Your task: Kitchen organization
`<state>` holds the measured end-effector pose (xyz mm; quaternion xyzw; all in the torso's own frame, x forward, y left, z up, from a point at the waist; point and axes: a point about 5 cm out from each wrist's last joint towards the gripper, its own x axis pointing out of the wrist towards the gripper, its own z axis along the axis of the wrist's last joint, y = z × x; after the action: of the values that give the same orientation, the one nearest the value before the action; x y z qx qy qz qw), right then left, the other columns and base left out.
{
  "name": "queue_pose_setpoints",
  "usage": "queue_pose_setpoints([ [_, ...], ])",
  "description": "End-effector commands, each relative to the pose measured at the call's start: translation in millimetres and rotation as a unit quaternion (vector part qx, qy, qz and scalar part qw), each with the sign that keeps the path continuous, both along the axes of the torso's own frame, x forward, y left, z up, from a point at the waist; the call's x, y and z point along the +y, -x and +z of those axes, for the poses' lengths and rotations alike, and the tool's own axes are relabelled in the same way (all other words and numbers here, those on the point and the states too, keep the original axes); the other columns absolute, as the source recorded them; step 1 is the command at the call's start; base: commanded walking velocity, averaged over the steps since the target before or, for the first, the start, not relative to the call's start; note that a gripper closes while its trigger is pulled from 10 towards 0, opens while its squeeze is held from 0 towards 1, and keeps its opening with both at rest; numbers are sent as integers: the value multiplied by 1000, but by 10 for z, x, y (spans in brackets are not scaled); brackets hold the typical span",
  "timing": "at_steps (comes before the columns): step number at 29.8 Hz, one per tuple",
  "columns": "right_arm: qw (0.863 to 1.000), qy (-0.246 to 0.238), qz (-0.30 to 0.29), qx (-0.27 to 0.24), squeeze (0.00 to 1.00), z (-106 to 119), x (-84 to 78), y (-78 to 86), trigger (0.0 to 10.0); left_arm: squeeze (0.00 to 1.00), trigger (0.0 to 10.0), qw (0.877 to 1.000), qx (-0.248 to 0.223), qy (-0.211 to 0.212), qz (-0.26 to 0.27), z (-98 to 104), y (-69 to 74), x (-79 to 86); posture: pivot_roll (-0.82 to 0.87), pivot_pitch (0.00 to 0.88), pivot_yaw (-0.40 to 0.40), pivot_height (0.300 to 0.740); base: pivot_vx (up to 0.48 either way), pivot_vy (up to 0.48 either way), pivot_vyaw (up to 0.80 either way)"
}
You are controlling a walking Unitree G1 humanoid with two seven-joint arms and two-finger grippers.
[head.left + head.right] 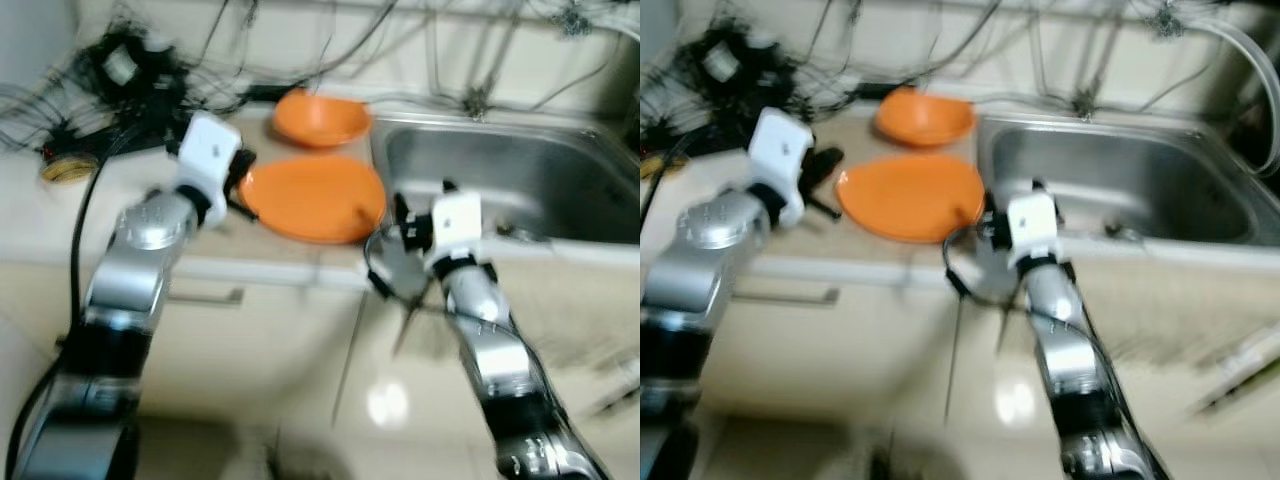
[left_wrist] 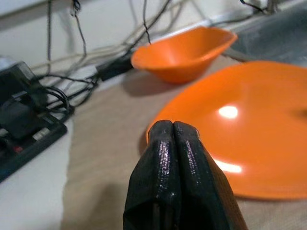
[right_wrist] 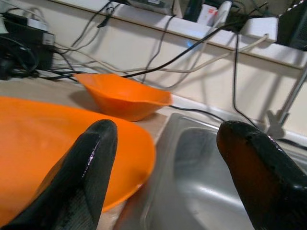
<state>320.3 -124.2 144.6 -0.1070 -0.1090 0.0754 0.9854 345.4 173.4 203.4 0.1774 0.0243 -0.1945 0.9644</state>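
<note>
The plate (image 1: pixel 312 197) is orange and lies flat on the counter (image 1: pixel 60 215), just left of the sink (image 1: pixel 520 180). Its right edge comes close to the sink rim. It looks like plastic or melamine, so I judge it light and stiff, not easy to break, but glossy: light spots shine on its face, so the fingers can slip on it. It is shallow and lies flat, so there is little to catch from above. The best hold is probably at the rim, one finger under the edge and one on top, at the near right part where the rim seems to reach toward the counter edge.

Behind it, farther from the robot, the bowl (image 1: pixel 320 118) stands upright near the wall, apart from the plate. It is also orange and looks thin; its raised wall gives an easier grip.

The right gripper (image 3: pixel 168 167) is at the plate's right edge, between plate and sink, with its fingers wide apart and holding nothing. The left gripper (image 2: pixel 173 139) is at the plate's left edge, low over the counter, fingers pressed together with nothing between them.

Far left on the counter lies a tangle of cables (image 1: pixel 120 70).
</note>
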Motion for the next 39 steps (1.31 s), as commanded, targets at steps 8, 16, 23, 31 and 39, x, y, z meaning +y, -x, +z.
queue_pose_setpoints([
  [8, 1000, -6, 0, 3, 0, 15, -25, -3, 10000, 0, 10000, 999, -12, -28, -14, 79, -134, -85, 63, 0, -3, 732, 0, 0, 0],
  [16, 1000, -6, -7, -19, 0, 70, -35, 25, 10000, 0, 10000, 990, -73, 124, 6, 191, -96, -223, 48, 0, 11, 732, 0, 0, 0],
  [23, 997, -17, -58, -40, 0, 170, -188, 4, 10000, 0, 10000, 977, -94, 179, 70, 19, 8, -225, 37, 0, 14, 732, 0, 0, 0],
  [31, 993, 4, -104, -47, 0, 199, -487, -10, 10000, 0, 10000, 977, -78, 139, 141, -249, 123, 127, 40, 0, 7, 732, 0, 0, 0],
  [39, 993, 18, -107, -52, 0, 207, -490, -5, 10000, 0, 10000, 977, -94, 133, 136, -155, 130, 71, 50, 0, -1, 732, 0, 0, 0],
])
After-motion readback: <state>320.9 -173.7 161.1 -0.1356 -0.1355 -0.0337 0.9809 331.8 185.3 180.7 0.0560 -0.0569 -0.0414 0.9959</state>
